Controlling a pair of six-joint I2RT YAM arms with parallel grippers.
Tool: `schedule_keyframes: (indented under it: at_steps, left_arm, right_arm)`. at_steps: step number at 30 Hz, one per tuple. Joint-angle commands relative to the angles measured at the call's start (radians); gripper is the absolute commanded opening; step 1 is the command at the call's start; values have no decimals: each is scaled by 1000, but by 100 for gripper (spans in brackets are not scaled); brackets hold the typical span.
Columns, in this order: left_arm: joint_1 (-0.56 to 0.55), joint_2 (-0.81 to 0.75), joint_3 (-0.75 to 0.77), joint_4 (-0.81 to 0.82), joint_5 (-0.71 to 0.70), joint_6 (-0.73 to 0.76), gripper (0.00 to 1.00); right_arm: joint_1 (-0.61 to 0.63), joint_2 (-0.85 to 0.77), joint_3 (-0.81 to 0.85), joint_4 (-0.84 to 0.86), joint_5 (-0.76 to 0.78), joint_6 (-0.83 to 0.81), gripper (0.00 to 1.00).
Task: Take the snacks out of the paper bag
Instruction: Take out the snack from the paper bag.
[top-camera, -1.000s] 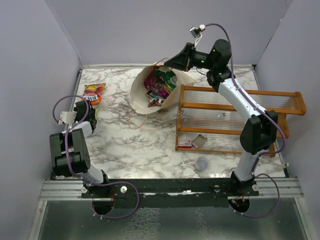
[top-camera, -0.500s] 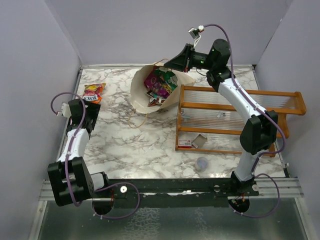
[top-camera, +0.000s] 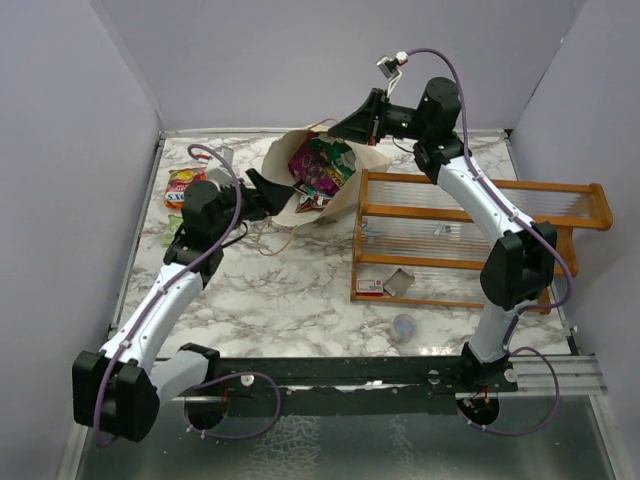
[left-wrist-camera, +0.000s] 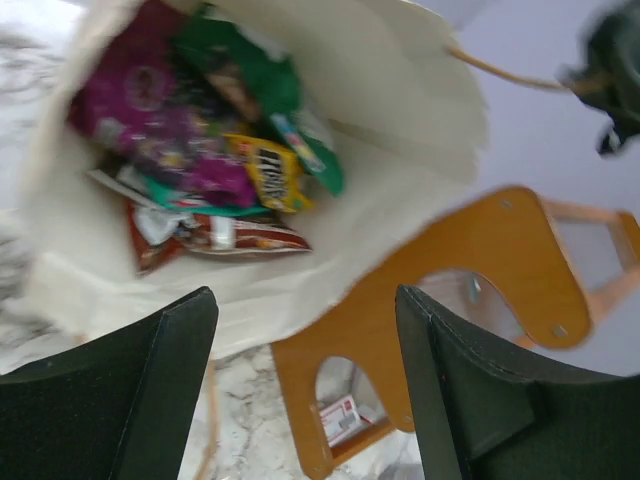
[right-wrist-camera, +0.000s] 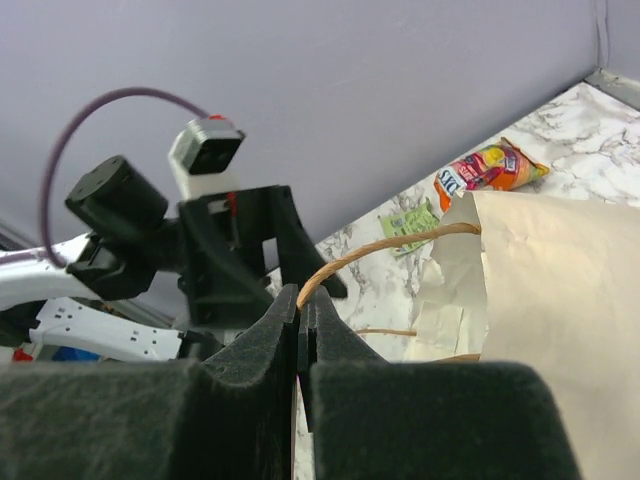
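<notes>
**Left arm back at the bag mouth, jaws empty**

Change: a second ago the left arm sat folded back at the table's left edge. It has since swung out and across, and the left gripper (top-camera: 262, 190) now faces the mouth of the paper bag (top-camera: 278, 185). The right arm has not shifted. My reading is that one drop-off is over and the next reach-in is beginning.

Snacks: most are still in the bag. The left wrist view shows a purple packet (left-wrist-camera: 150, 120) on top, a green packet (left-wrist-camera: 270, 90) behind it, a yellow packet (left-wrist-camera: 265, 170) in the middle and a dark brown packet (left-wrist-camera: 240, 235) lowest in the heap. Two lie out on the marble at the far left: a red-orange-yellow packet (top-camera: 187, 185) and a pale green packet (right-wrist-camera: 405, 228) just beside it. I judge the task well short of done.

Fingers: the left fingers (left-wrist-camera: 160, 390) stand wide apart with nothing between them and touch nothing. The bag's near rim lies just ahead of the tips. The right gripper (right-wrist-camera: 298, 310) is pinched fully together on the bag's string handle (right-wrist-camera: 380, 250). This holds the far side up so the mouth gapes toward the left arm.

The orange wooden rack (top-camera: 480, 235) stands just right of the bag (whether the two touch I cannot tell).
</notes>
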Motion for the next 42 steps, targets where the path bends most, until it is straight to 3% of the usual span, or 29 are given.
schedule_keyframes:
  at_steps: [1, 8, 15, 21, 30, 42]
  left_arm:
    - [-175, 18, 62, 31, -125, 160, 73]
    - [-303, 252, 244, -66, -178, 191, 68]
    - [-307, 346, 249, -9, -260, 58, 42]
    - [-314, 410, 230, 130, -287, -64, 41]
    - [-385, 555, 277, 318, -539, -69, 45]
    - [-388, 743, 435, 294, -618, -76, 50]
  right_arm:
    - [-5, -62, 17, -1, -15, -19, 1]
    - [-5, -75, 10, -23, -82, -69, 2]
    - [-6, -100, -20, -64, -74, -94, 1]
    - [-6, -95, -8, -69, -64, -83, 1]
    - [-6, -91, -9, -47, -58, -59, 1]
    - [-5, -93, -3, -53, -60, -67, 1]
